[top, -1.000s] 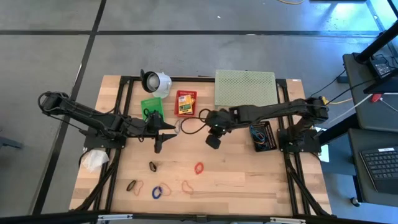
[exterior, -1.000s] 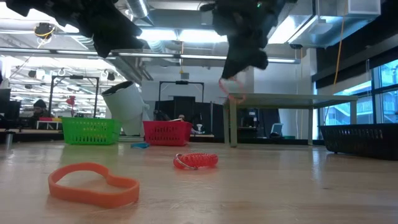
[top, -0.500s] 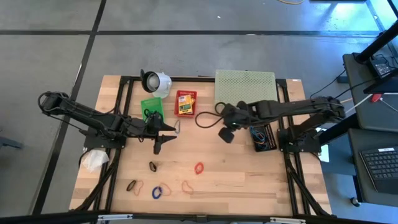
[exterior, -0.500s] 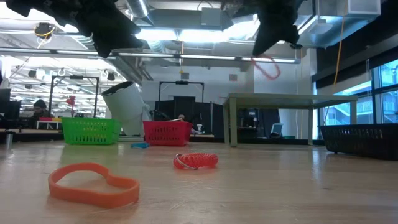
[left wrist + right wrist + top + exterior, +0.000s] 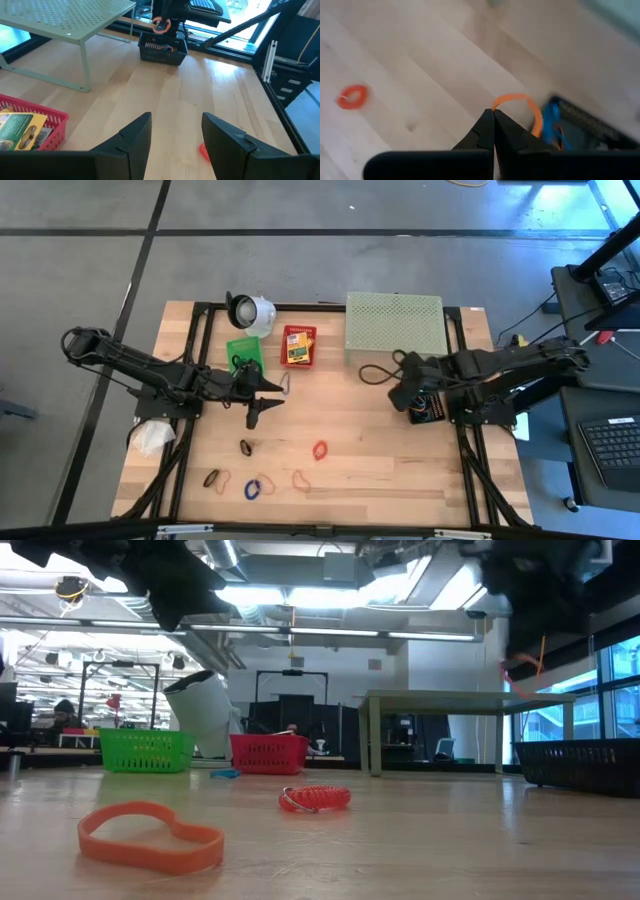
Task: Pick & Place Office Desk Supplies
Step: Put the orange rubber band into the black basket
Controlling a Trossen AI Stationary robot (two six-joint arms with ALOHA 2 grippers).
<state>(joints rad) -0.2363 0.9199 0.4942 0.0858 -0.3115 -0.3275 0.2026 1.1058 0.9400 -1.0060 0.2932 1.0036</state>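
The pale wooden table (image 5: 380, 450) has most of its free room in the middle and along the right half of the near side. The far edge is crowded: a white round object with a dark opening (image 5: 250, 311), a green plastic basket (image 5: 243, 352), a red plastic basket (image 5: 298, 345) and a large pale green perforated metal shelf (image 5: 394, 321) on legs. A small black wire basket (image 5: 424, 400) sits at the right edge, against the black frame rail.

The yellow-and-green crayon box (image 5: 297, 349) lies in the red basket; its print is too small to read.

The right hand (image 5: 400, 396) reaches in from the right with its arm folded low, hovering just beside the black wire basket, fingers pinched shut on a thin orange rubber-band loop (image 5: 520, 107) that hangs above the table by the basket's rim. A dark cable loop (image 5: 378, 373) trails beside that hand.

The left hand (image 5: 256, 412) is stretched from the left edge toward the table's middle, near the green basket and well apart from the right hand. Its fingers (image 5: 135, 137) stand apart with nothing between them, pointing across bare wood.

Loose loops lie along the near side: a red coiled band (image 5: 320, 449), a black loop (image 5: 246, 446), another dark loop (image 5: 211, 478), a blue loop (image 5: 252, 489) and a flat orange band (image 5: 150, 836) closest to the near edge.
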